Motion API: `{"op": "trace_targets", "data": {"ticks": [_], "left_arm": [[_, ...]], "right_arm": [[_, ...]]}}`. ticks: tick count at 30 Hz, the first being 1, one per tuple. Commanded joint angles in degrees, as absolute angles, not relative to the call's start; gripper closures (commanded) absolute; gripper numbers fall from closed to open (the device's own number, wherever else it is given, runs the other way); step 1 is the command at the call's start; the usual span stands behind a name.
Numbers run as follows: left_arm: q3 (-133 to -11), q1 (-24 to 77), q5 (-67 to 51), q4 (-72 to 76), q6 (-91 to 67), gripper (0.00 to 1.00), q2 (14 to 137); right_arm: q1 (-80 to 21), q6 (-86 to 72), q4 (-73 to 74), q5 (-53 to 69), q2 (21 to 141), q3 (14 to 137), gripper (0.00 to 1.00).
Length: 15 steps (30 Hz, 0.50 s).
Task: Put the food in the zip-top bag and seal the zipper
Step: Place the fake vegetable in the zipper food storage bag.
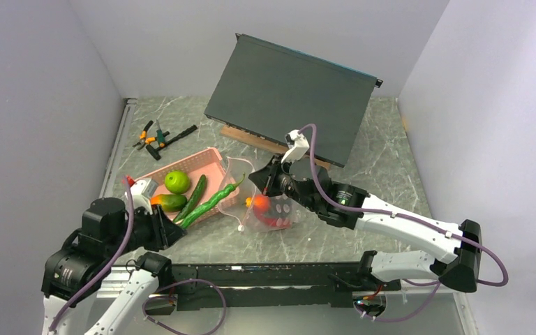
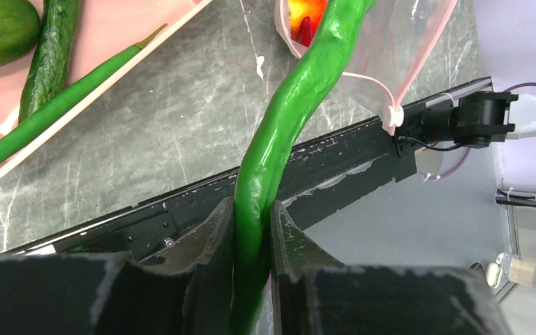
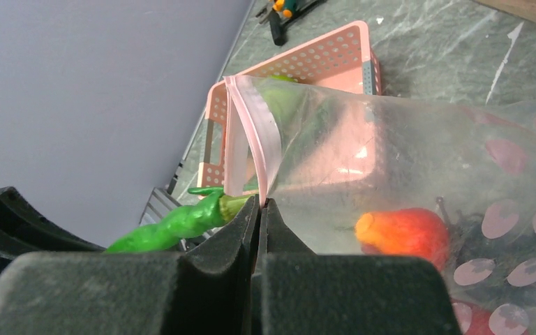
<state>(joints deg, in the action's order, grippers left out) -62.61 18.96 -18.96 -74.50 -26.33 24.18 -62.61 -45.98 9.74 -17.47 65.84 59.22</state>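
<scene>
**Pepper aimed at the bag mouth**

The left pincer (image 2: 251, 209) is clenched on the long green pepper (image 1: 215, 201). Its long axis slants from the bench's near-left toward the far-right, tip at the mouth of the zip-top bag (image 1: 283, 215), mid-bench. The right pincer (image 3: 259, 206) is clamped on the zipper (image 3: 236, 139).

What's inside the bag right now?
An orange-red piece and a red piece lie inside the bag. Wrinkled plastic blurs whatever lies beneath them. The pepper only reaches its mouth.
</scene>
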Motion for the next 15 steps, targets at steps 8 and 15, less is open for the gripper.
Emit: {"op": "trace_targets", "data": {"ticks": [8,15], "left_arm": [[-65.8,19.1,-16.1,-70.4,-24.9,0.93,33.7],[-63.4,19.2,-21.9,-58.3,-29.7,0.89,36.7]], "right_arm": [[-64.4,-43.3,5.1,-17.7,67.7,61.1,1.00],[-66.4,-41.7,5.8,-20.1,69.2,61.8,1.00]]}}
